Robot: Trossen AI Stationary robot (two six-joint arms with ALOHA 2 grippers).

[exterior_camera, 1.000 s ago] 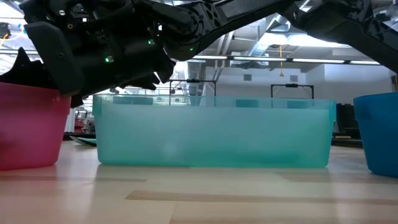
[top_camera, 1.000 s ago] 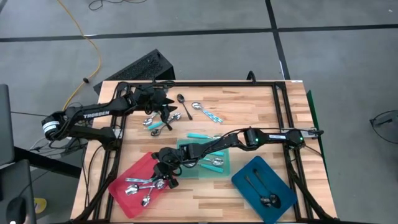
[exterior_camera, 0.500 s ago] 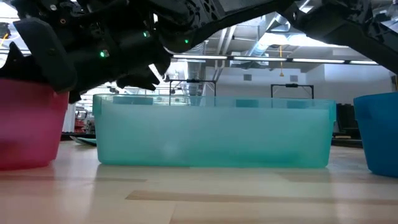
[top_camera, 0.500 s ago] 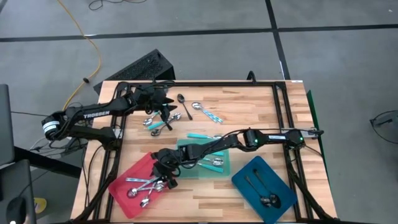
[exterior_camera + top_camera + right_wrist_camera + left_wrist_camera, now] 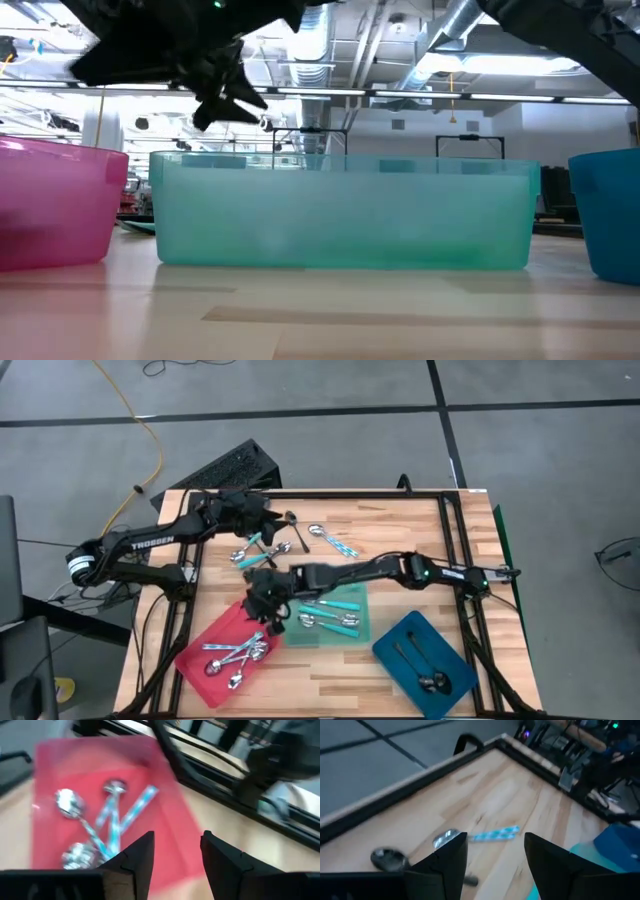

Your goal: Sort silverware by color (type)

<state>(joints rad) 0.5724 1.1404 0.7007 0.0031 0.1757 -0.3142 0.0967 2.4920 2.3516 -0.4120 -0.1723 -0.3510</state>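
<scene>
My right gripper [image 5: 267,614] [image 5: 175,855] hangs open and empty above the far right corner of the red tray [image 5: 212,637] [image 5: 165,820]. In that tray lie several shiny spoons [image 5: 236,654] [image 5: 95,830]. My left gripper [image 5: 272,526] [image 5: 495,855] is open and empty over the table's far left part, just beyond a loose pile of spoons [image 5: 250,554]. A dark spoon [image 5: 291,521] [image 5: 390,859] and a turquoise-handled spoon [image 5: 335,542] [image 5: 487,836] lie flat on the wood nearby. In the low view the right gripper [image 5: 225,95] is above the tray rims.
The teal tray [image 5: 365,630] [image 5: 340,215] holds turquoise-handled spoons and stands right of the red tray [image 5: 50,210]. The blue tray [image 5: 400,637] [image 5: 610,210] with dark spoons sits near the right corner. One turquoise spoon [image 5: 325,577] lies beside the teal tray's far edge. A black frame rims the table.
My right gripper has risen from low over the red tray and drawn back toward the far edge; in the low view it now stands above the tray rims. My left gripper has shifted a little from the spoon pile toward the far edge.
</scene>
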